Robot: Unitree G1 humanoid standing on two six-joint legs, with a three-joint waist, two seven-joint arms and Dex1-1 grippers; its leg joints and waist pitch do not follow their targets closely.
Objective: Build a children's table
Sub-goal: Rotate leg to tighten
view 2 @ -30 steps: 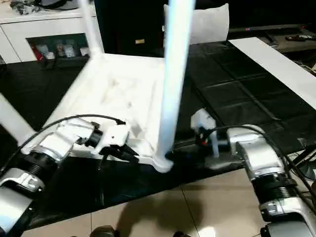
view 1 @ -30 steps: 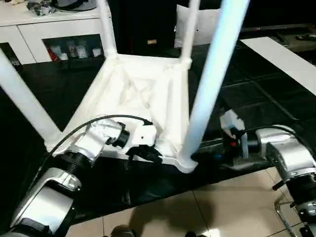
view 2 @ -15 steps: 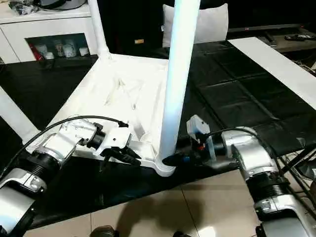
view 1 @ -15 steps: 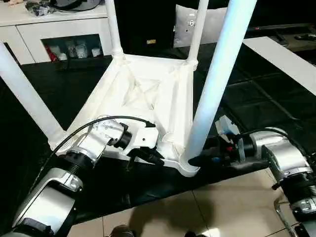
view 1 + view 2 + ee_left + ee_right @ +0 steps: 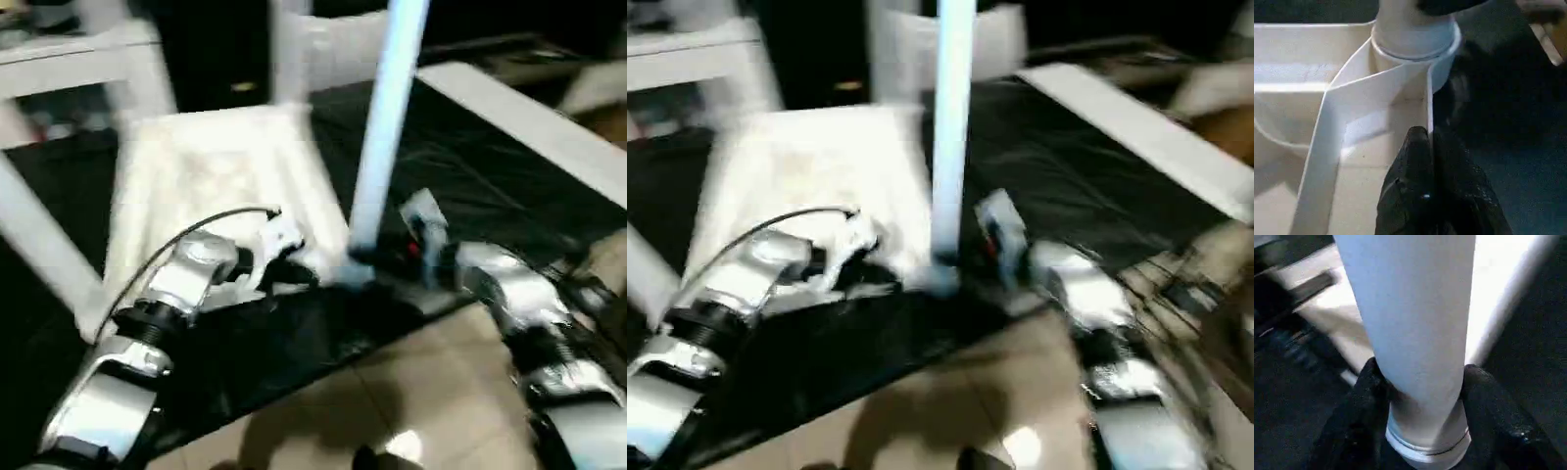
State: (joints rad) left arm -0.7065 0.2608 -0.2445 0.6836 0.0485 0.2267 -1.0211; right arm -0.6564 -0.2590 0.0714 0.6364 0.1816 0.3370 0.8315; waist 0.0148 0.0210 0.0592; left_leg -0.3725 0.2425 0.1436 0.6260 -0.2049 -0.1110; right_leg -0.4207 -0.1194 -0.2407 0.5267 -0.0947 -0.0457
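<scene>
The white children's table lies upside down on a black mat, ribbed underside up, with its legs standing in the corner sockets. My left gripper is shut on the thin rim wall beside the near corner socket; in the left eye view it sits at the table's near edge. My right gripper is shut on the near leg just above its socket, one black finger on each side. In the left eye view that leg rises straight up from the right gripper.
A black mat covers the work table under the children's table, with pale floor tiles nearer me. A flat white board lies on the right. A white cabinet stands at the back left. Another leg slants up at the left.
My right gripper has come in from beside the near leg and shut round its base. The left gripper keeps its hold on the rim. The head camera has swung, shifting the picture.
</scene>
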